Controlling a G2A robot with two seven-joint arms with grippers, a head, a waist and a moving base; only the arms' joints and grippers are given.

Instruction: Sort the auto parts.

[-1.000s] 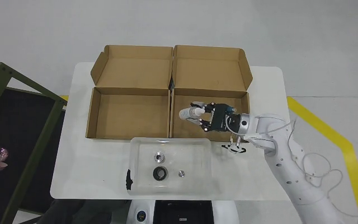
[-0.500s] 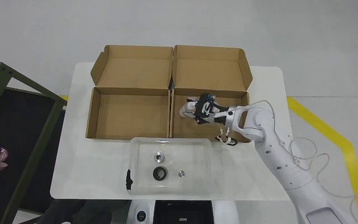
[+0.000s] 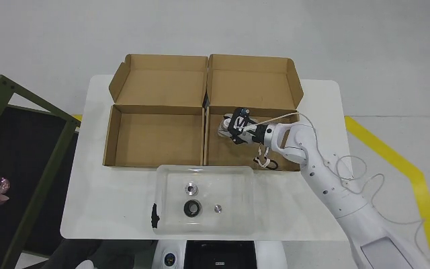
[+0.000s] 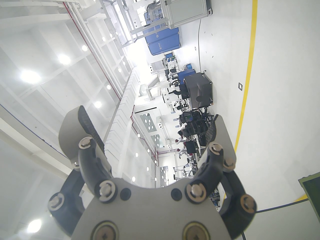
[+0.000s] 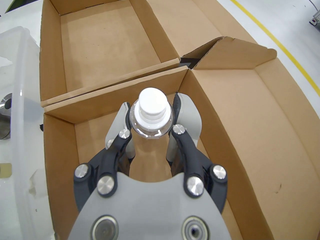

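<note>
table (image 3: 94,188) mid-frame | left box (image 3: 156,140) and right box (image 3: 218,153) side by side, centre | clear bin (image 3: 235,188) lower centre, holding three parts (image 3: 193,208) | right gripper (image 3: 232,128) over right box's left end, fingers pinching white-capped bottle (image 5: 151,116) | left gripper (image 4: 147,126) fingers spread

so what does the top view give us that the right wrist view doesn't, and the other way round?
Top view: the whole white table, the black ring and small silver disc in the clear bin, most of the right arm.
Right wrist view: the clear part with its white stepped cap, fingers pressed on its sides.
Both: right gripper holding that part over the right box, the left box beside it, the bin.
</note>
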